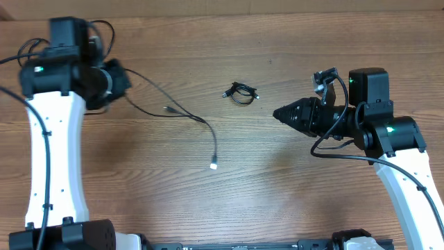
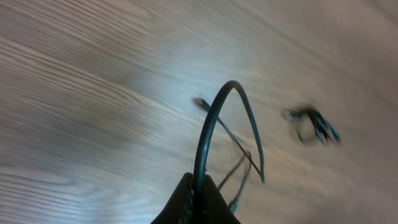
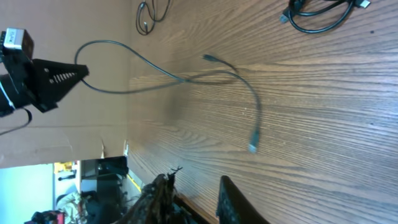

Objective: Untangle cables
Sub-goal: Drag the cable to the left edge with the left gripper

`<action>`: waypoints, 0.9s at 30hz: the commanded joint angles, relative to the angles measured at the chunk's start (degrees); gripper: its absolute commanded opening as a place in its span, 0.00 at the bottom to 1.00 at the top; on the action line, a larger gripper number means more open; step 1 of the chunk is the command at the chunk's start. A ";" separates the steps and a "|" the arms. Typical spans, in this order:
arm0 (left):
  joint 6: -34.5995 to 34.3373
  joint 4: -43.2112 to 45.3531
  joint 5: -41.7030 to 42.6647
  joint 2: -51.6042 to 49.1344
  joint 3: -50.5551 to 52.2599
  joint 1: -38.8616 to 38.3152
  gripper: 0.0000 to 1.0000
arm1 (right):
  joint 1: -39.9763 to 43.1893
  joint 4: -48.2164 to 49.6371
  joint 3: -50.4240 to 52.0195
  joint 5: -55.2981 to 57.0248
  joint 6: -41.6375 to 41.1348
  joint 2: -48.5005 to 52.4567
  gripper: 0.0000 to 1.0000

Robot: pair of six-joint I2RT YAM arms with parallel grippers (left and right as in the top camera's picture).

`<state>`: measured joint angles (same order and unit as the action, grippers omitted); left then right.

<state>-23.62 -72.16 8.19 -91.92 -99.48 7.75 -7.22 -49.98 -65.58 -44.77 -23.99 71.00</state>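
Note:
One long thin black cable [image 1: 208,128] trails across the wooden table, its light plug end [image 1: 214,165] lying near the middle. My left gripper [image 1: 123,82] at the far left is shut on this cable. In the left wrist view the cord [image 2: 214,115] rises from between the pressed fingers [image 2: 186,202] and arches over. A small knotted bundle of cables [image 1: 241,92] lies apart at centre back, blurred in the left wrist view [image 2: 311,123]. My right gripper [image 1: 277,113] hovers right of the bundle, pointing left. Its jaws [image 3: 196,190] stand apart with nothing between them.
A black cable lies looped on the table beneath the left arm's wrist at the back left. Another runs along the right arm [image 1: 333,149]. In the right wrist view the table's edge [image 3: 134,168] shows, with floor clutter beyond it.

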 commanded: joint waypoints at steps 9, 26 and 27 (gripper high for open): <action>-1.68 11.65 -10.32 -6.29 -0.85 14.93 0.04 | -0.07 -2.14 -0.81 1.90 5.03 -0.15 0.29; 7.91 49.16 -12.26 -26.60 -0.85 26.16 0.04 | -0.07 -5.46 -0.76 9.38 5.01 0.20 0.30; 8.41 50.73 -12.24 -27.45 -0.85 26.64 0.04 | -0.07 -5.46 -0.76 9.35 4.98 0.42 0.30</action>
<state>-20.12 -24.91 -3.18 -116.29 -99.42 33.19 -7.22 -55.79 -65.58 -36.10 -19.44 71.00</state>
